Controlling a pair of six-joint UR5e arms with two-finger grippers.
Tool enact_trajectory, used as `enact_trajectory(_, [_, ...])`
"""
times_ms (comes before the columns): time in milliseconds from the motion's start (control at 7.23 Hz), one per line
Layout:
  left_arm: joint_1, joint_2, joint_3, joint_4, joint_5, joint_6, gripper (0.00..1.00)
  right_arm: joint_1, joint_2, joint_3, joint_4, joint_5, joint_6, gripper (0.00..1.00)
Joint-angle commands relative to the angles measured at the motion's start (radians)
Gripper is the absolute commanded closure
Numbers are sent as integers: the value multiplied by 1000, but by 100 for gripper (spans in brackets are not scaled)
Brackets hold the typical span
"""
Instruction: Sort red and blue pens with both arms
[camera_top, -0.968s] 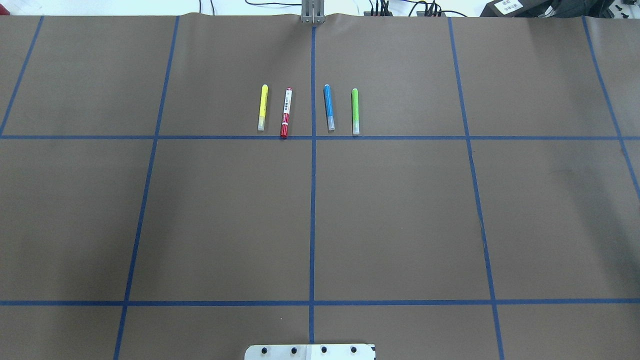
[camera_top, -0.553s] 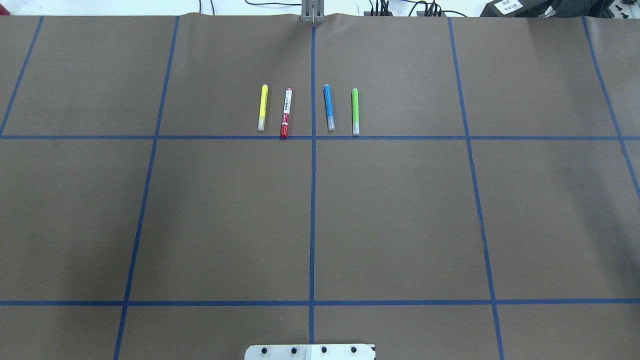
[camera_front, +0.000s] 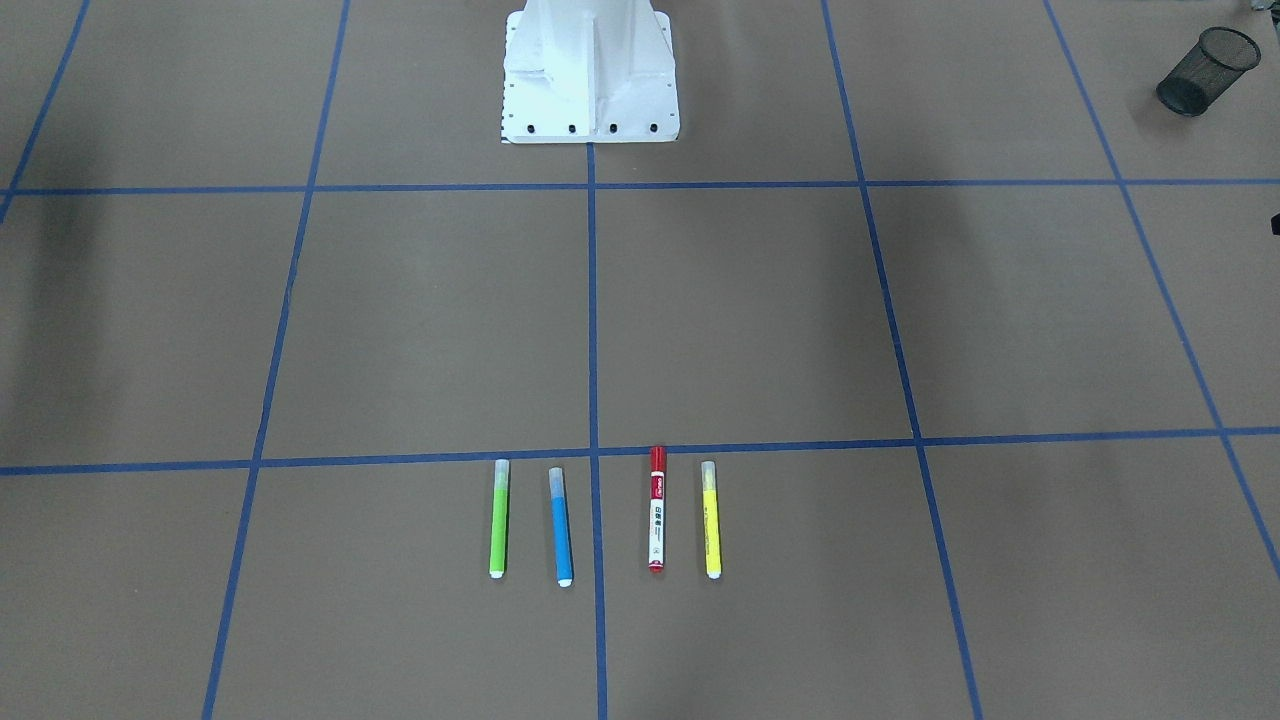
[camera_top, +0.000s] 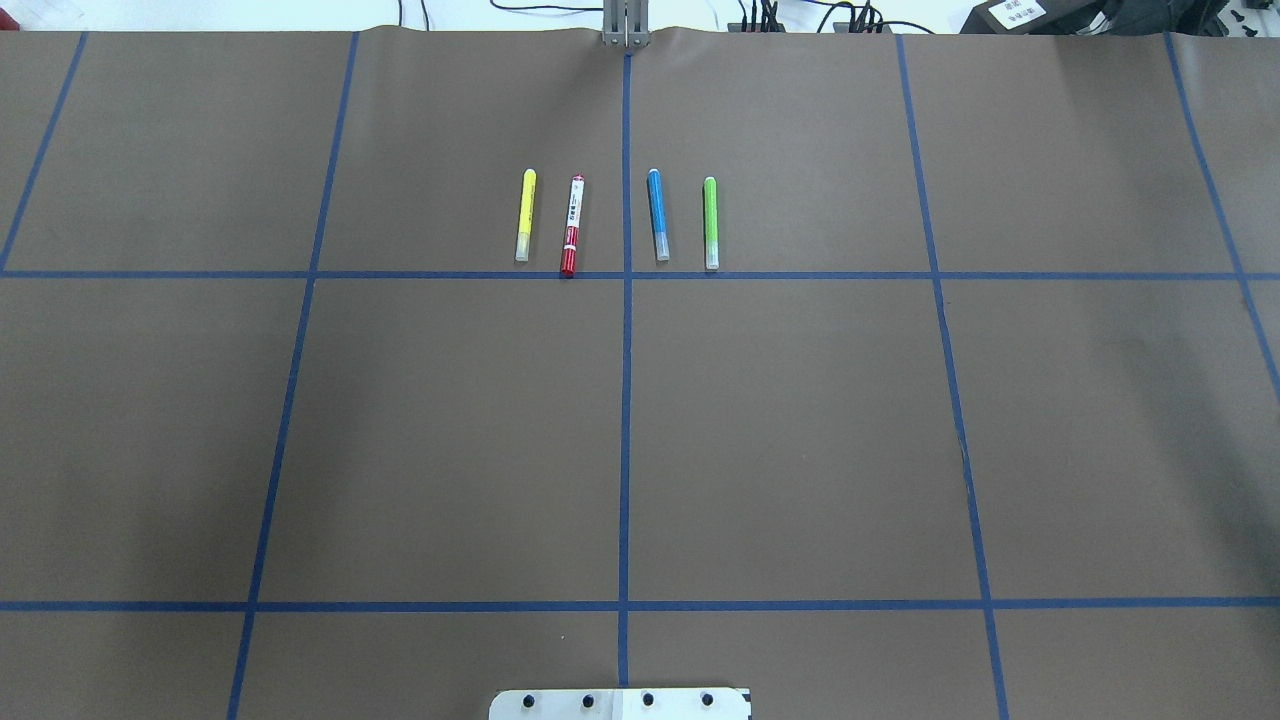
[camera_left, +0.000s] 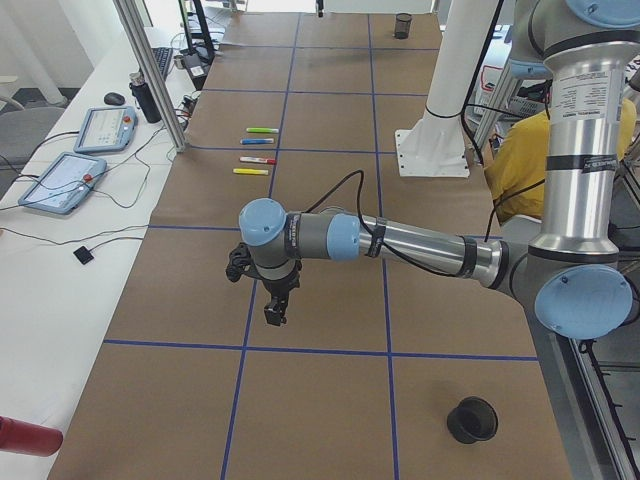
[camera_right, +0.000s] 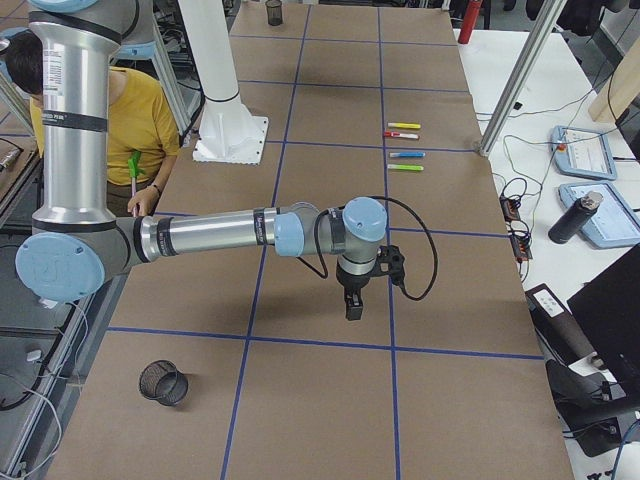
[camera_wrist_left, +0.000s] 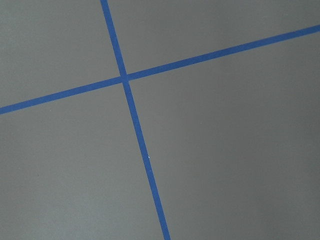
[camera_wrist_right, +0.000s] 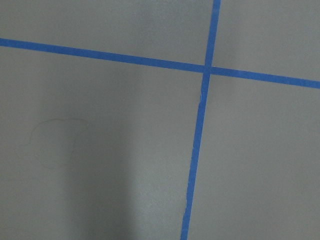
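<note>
Nothing moved since earlier. Overhead: red pen (camera_top: 571, 227) and blue pen (camera_top: 657, 215) lie parallel, either side of the centre tape line (camera_top: 626, 400), long axes running away from the robot, caps toward it. Front view: barrel print unreadable. Side views: left fingers (camera_left: 272, 314) and right fingers (camera_right: 352, 306) hang over the bare surface (camera_left: 330, 400), well apart from the pens; can't tell if open or closed.

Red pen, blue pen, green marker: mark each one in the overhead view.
red pen (camera_top: 572, 222), overhead exterior view, on the white printed barrel.
blue pen (camera_top: 657, 212), overhead exterior view, middle of the blue barrel.
green marker (camera_top: 710, 220), overhead exterior view, middle of the green barrel.
</note>
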Motion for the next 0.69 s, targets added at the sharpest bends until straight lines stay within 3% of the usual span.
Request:
enact_trajectory(0, [0, -30, -26, -10, -2, -4, 0, 0, 10, -25, 191, -3, 2, 0])
enact_trajectory(138, [0, -47, -34, -16, -4, -3, 0, 0, 15, -31, 303, -1, 33, 0])
enact_trajectory(277, [2, -61, -34, -74, -2, -1, 0, 0, 39, -33, 313, 2, 130, 0])
enact_trajectory(553, [22, -104, 10, -305, -1, -15, 0, -3, 129, -31, 315, 55, 238, 0])
